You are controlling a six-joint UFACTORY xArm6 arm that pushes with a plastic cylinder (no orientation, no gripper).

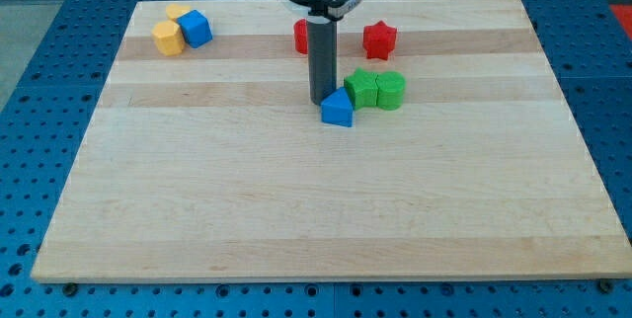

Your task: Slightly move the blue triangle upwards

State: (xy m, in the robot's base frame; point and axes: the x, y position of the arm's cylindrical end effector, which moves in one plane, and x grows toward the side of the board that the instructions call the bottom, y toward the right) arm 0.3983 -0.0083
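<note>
Wooden board (296, 209) on blue pegboard. Blue triangle (337, 109) mid-board, touching the green blocks (376, 90) at its upper right. Rod tip (321, 100) at the triangle's upper-left edge; contact unclear. No jaws, bare rod.

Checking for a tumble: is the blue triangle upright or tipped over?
Upright: the blue triangle sits flat on the table, peak up, my tip at its upper-left edge.

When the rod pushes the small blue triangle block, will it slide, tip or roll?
The blue triangle block probably slides: it sits flat on the smooth wooden board. Rolling seems unlikely with its flat faces. It may twist, since my tip meets its upper-left corner.
</note>
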